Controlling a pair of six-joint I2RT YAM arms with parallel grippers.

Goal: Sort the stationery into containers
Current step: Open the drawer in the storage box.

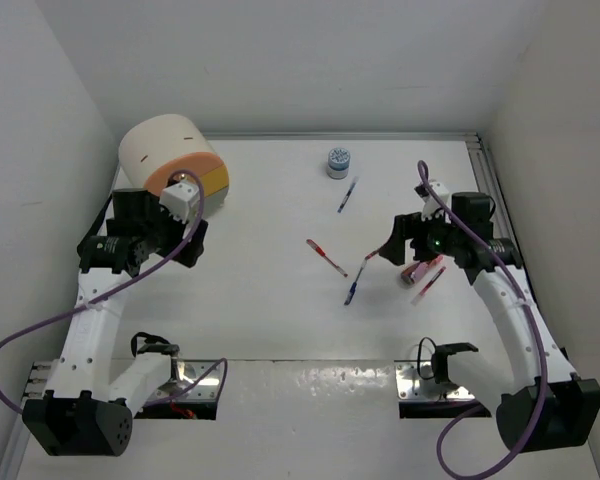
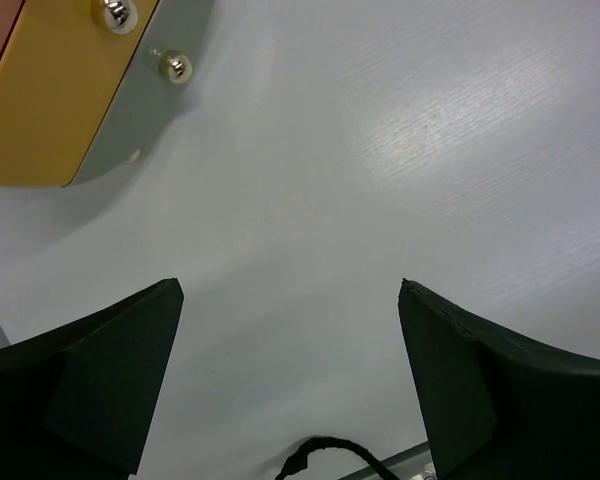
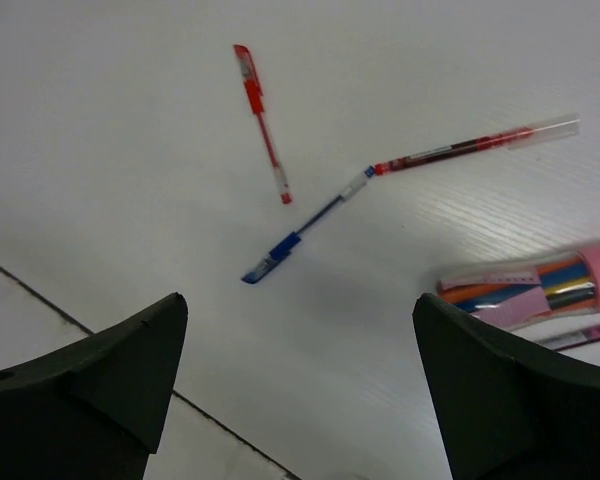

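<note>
Pens count five, with one tub, one bucket; left gripper and right gripper both spread.

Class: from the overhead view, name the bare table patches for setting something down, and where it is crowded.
Bare: the stretch between the bucket and the red pen, and the far strip between bucket and small tub. Crowded: right of centre, where pens and a pink tube cluster.

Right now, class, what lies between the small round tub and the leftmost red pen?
One blue pen lies slanted between the tub and the leftmost red pen, touching neither; the top view shows it.
</note>
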